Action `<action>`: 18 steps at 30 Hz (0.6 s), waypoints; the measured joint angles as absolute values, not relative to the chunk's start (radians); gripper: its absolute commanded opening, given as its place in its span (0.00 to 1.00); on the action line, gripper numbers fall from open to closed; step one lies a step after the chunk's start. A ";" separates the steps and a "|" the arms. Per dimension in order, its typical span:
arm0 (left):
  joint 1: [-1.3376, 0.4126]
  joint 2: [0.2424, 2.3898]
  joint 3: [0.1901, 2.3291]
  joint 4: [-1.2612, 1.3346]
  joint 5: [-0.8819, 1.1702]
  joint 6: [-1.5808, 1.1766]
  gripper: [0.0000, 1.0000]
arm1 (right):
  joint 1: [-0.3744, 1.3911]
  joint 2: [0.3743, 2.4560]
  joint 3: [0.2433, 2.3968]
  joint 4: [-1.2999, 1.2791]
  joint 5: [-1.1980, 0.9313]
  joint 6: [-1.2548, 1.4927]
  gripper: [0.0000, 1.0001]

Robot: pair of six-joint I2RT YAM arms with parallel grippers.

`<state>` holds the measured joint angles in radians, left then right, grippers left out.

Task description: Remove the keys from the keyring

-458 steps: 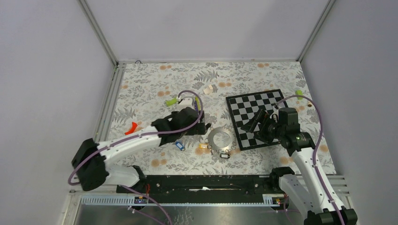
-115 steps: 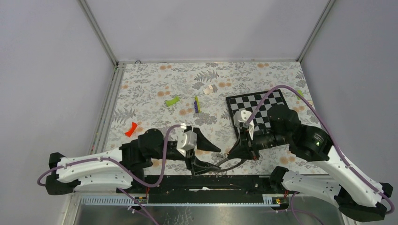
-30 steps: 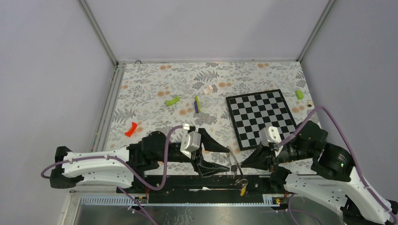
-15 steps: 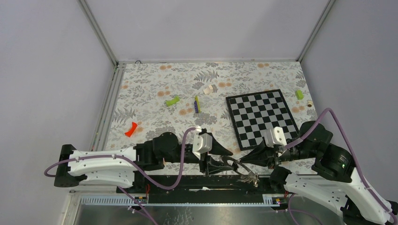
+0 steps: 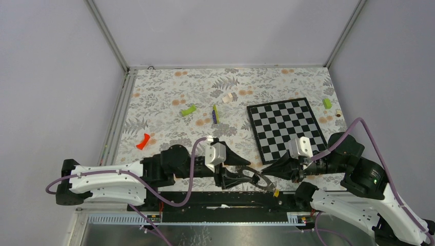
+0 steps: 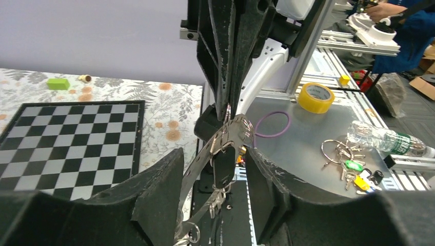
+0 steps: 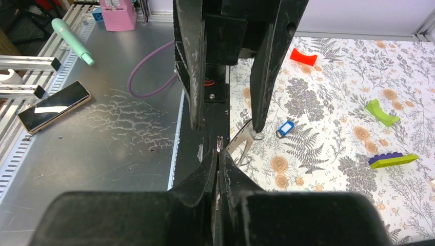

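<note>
The keyring point(image 5: 260, 179) hangs in the air over the table's near edge, between my two grippers. My right gripper point(image 7: 219, 154) is shut on its thin rim, seen in the top view as the right gripper point(image 5: 265, 176). My left gripper point(image 6: 214, 192) is open, with the ring's metal band point(image 6: 205, 154) and a black-tagged key point(image 6: 224, 166) between its fingers. From above, the left gripper point(image 5: 250, 173) sits just left of the ring. A yellow-tagged key point(image 5: 276, 193) dangles below the ring. A blue-tagged key point(image 7: 284, 128) lies loose on the floral cloth.
The chessboard point(image 5: 284, 128) lies at the right. A lime block point(image 5: 189, 110), a yellow-green and purple stick point(image 5: 215, 114), a red piece point(image 5: 142, 141) and another lime block point(image 5: 327, 103) are scattered behind. The black base rail point(image 5: 205, 200) runs under the grippers.
My left gripper has moved right, up to the ring, and its jaws have narrowed around the band. The right gripper has moved toward the near edge, shut on the ring and lifted it off the table with its keys.
</note>
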<state>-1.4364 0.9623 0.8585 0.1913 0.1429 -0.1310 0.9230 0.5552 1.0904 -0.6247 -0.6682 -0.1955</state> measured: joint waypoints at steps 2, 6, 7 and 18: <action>-1.438 0.941 0.859 0.175 0.116 -0.120 0.52 | 0.923 0.555 1.090 -0.624 -0.662 -0.196 0.00; -1.439 0.900 0.860 0.159 0.073 -0.094 0.50 | 0.923 0.554 1.090 -0.624 -0.644 -0.195 0.00; -1.439 0.898 0.863 0.159 0.069 -0.091 0.48 | 0.923 0.553 1.090 -0.624 -0.643 -0.194 0.00; -1.464 1.000 0.870 0.179 0.087 -0.105 0.36 | 0.923 0.539 1.090 -0.617 -0.640 -0.194 0.00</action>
